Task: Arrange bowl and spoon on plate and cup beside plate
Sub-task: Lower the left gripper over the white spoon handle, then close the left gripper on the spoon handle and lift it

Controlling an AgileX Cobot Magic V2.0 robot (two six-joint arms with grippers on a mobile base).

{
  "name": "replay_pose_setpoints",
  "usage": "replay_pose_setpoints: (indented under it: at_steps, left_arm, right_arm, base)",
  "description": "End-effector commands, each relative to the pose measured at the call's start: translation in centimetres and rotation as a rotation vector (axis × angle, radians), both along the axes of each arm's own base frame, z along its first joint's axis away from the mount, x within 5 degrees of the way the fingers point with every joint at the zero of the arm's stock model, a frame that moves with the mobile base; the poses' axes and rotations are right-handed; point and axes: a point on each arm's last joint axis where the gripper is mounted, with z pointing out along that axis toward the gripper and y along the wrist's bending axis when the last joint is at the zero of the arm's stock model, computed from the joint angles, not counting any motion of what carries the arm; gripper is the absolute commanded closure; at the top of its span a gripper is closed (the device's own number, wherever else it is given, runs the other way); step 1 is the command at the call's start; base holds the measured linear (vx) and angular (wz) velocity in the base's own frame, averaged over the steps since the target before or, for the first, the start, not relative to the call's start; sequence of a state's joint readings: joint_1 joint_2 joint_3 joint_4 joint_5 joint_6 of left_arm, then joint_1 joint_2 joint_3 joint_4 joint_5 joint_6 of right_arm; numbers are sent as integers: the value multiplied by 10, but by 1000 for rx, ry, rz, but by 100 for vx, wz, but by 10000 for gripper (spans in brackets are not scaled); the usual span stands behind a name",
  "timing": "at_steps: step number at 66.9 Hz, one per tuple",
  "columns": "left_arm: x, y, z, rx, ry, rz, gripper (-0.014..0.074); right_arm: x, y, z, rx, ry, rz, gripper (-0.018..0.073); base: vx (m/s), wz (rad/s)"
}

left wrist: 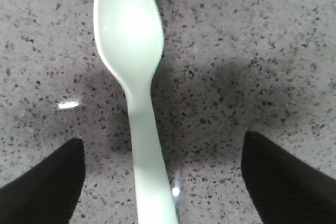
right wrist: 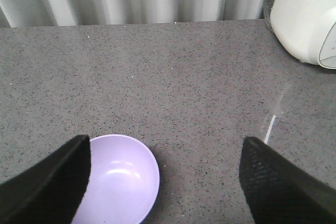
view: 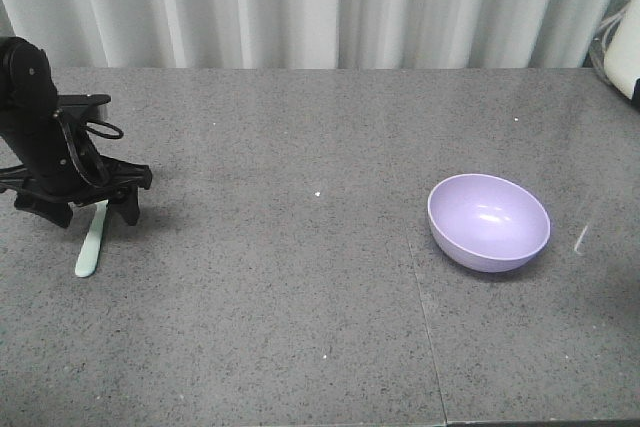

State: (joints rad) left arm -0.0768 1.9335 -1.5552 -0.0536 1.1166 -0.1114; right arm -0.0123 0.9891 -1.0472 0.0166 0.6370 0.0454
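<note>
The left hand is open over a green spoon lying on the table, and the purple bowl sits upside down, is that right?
Not quite: the bowl stands right way up, its hollow inside facing up, as the exterior front-facing view shows. The rest holds: the left hand is open over the green spoon lying on the table.

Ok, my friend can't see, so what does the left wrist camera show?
A pale mint-green plastic spoon lies hollow side up on a grey speckled countertop, its oval head toward the top of the frame. Its handle runs down between the two black fingers of the left gripper, spread wide, not touching it.
</note>
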Motion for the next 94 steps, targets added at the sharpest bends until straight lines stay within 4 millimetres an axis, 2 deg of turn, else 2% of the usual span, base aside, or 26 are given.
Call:
replay_pose_setpoints:
  at_steps: [1, 24, 45, 61, 80, 87, 94]
  left_arm:
    - [1, -3, 24, -15, -87, 8, 24]
    - [2, -2, 23, 2, -95, 4, 29]
    - [2, -1, 23, 5, -91, 1, 90]
    - [4, -2, 7, 10, -21, -1, 101]
    - [5, -2, 2, 10, -12, 0, 107]
    - [6, -2, 2, 10, -9, 0, 164]
    - [5, -2, 1, 11, -3, -1, 292]
  right_arm:
    - [-3, 1, 19, 13, -111, 1, 4]
    - [-3, 1, 19, 17, -111, 2, 4]
    - [-3, 1, 19, 19, -111, 2, 4]
    - [-3, 2, 19, 42, -110, 5, 4]
    - [-3, 2, 19, 42, -110, 5, 4]
    - [-3, 2, 19, 42, -110, 5, 4]
    - [-3, 2, 19, 42, -110, 5, 4]
  base:
    - [0, 0]
    - [0, 0]
    - [0, 0]
    - [0, 0]
    - [0, 0]
    - [0, 0]
    - [0, 0]
